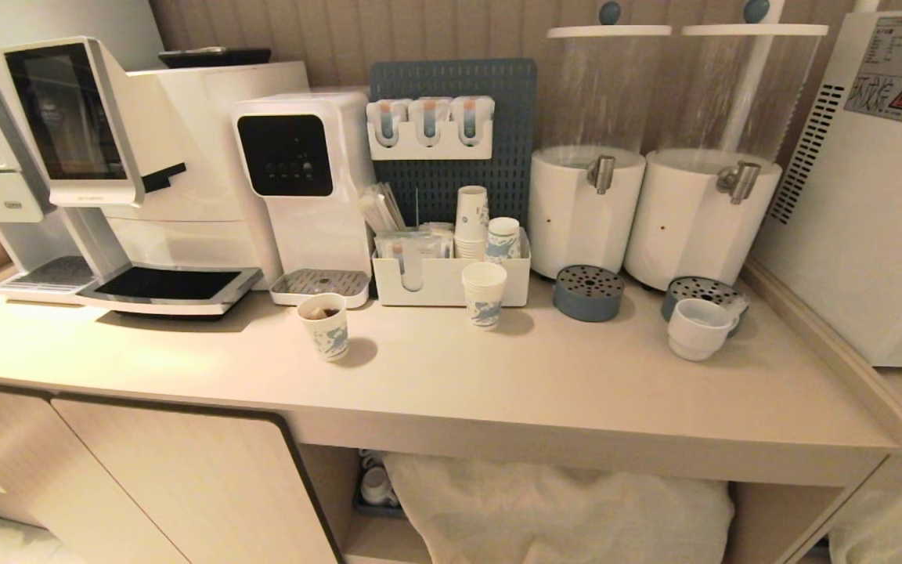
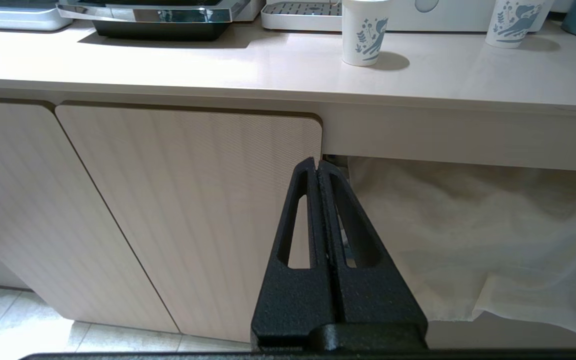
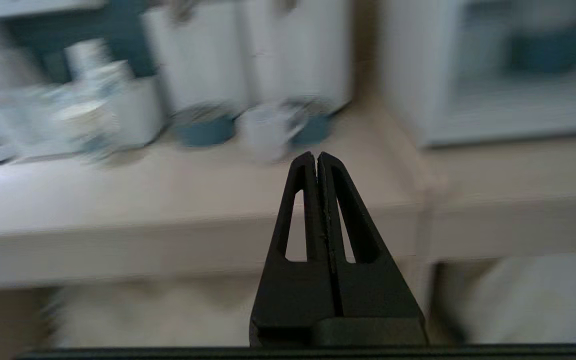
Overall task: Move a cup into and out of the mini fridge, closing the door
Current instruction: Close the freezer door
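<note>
Neither arm appears in the head view. The left tool (image 2: 316, 165) hangs low in front of the bench (image 1: 435, 368), level with the cabinet door (image 2: 188, 210) and beside the white cloth (image 2: 468, 235) in the open bay below; its fingers are pressed together and hold nothing. The right tool (image 3: 316, 159) is likewise closed and empty, held short of the bench's front edge and pointing toward the bench top; its view is smeared. The cup (image 1: 698, 329) stands upright on the bench near the right end, beyond the right tool and well apart from it, touching nothing but the bench and set just in front of a blue drip tray (image 1: 701, 291). Behind that tray stand two white dispensers (image 1: 701, 219). The mini fridge (image 1: 866, 204) stands farther right, past the bench's raised end; the right wrist view shows its front only as a blur, so the door's position cannot be judged. Paper cups (image 1: 484, 294) stand toward the middle of the bench.
</note>
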`<state>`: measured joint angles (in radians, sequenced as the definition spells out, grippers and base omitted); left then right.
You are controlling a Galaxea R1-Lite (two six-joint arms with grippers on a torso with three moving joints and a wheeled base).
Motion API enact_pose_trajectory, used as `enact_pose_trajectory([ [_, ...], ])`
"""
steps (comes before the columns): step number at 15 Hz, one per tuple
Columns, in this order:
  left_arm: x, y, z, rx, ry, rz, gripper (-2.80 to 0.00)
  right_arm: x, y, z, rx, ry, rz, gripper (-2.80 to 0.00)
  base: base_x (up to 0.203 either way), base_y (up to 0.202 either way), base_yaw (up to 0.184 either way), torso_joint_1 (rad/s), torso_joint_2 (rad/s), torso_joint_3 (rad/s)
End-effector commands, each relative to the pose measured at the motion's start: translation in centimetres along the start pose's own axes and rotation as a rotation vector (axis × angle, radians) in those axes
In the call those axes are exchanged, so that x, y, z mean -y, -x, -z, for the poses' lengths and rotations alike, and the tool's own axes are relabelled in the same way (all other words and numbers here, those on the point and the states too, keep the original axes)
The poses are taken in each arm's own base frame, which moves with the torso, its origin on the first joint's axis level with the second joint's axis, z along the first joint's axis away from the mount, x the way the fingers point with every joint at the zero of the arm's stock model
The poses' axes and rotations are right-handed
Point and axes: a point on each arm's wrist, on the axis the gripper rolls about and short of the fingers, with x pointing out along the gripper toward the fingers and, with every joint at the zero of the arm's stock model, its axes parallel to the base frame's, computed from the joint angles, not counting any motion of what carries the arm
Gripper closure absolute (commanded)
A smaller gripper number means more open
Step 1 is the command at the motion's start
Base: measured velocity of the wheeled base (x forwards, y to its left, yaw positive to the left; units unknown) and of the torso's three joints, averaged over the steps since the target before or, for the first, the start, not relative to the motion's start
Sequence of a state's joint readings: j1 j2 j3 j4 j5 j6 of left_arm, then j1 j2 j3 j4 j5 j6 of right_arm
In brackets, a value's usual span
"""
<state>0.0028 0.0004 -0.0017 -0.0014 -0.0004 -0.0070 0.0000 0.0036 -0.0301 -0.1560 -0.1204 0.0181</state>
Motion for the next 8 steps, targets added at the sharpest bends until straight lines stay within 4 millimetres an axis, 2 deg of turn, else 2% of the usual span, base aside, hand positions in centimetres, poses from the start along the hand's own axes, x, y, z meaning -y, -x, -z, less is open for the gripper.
enact_pose_trajectory([
  [1, 0.00, 0.00, 0.00, 0.000, 0.001, -0.001, 0.00, 0.05, -0.19, 1.12, -0.019, 0.038, 0.024, 0.00, 0.000, 0.000, 0.000, 0.000, 0.00, 0.000],
  [6, 0.00, 0.00, 0.00, 0.000, 0.001, -0.001, 0.00, -0.29, -0.08, 2.11, -0.115, 0.151, -0.147, 0.00, 0.000, 0.000, 0.000, 0.000, 0.00, 0.000],
  [8, 0.00, -0.01, 0.00, -0.001, 0.001, -0.001, 0.00, -0.28, -0.03, 2.06, -0.126, 0.152, -0.147, 0.00, 0.000, 0.000, 0.000, 0.000, 0.00, 0.000],
])
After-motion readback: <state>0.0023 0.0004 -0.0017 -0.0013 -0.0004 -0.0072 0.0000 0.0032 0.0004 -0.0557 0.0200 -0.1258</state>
